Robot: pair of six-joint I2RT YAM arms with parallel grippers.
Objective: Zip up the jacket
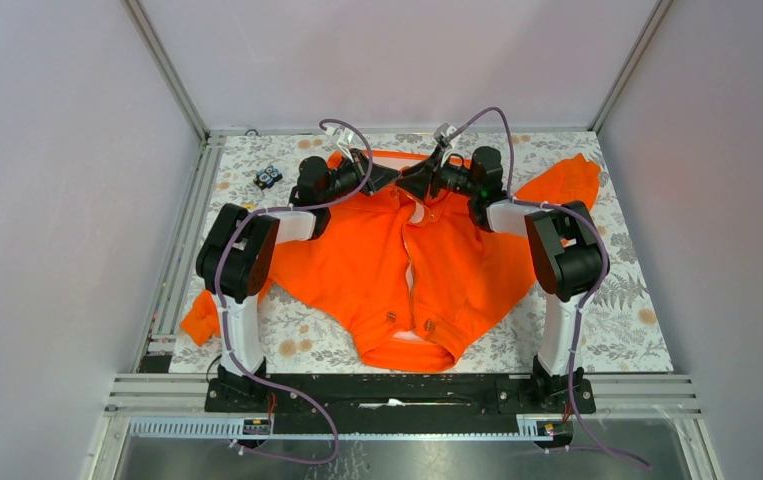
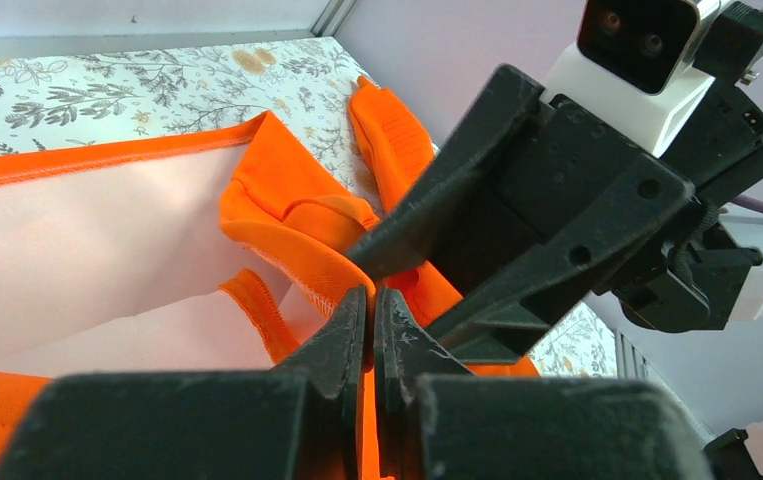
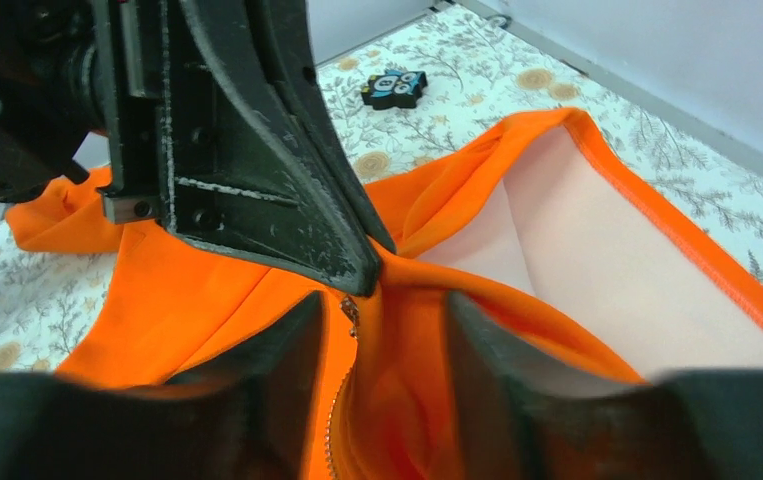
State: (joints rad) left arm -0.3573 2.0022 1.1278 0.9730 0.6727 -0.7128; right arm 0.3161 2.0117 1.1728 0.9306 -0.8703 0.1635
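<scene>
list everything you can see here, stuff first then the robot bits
jacket: one, bright orange with pale lining, spread across the middle of the table
small object: one, black and blue, far left on the table, apart from the jacket
table cover: one, white with leaf print, under the jacket
left arm: one, black and white, reaching to the jacket's far edge
right arm: one, black and white, reaching there too
left gripper: one, black, shut on jacket fabric
right gripper: one, black, open, fingers either side of the zipper

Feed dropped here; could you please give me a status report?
Left gripper shut on jacket; right gripper open astride zipper; nothing in the way.
</scene>
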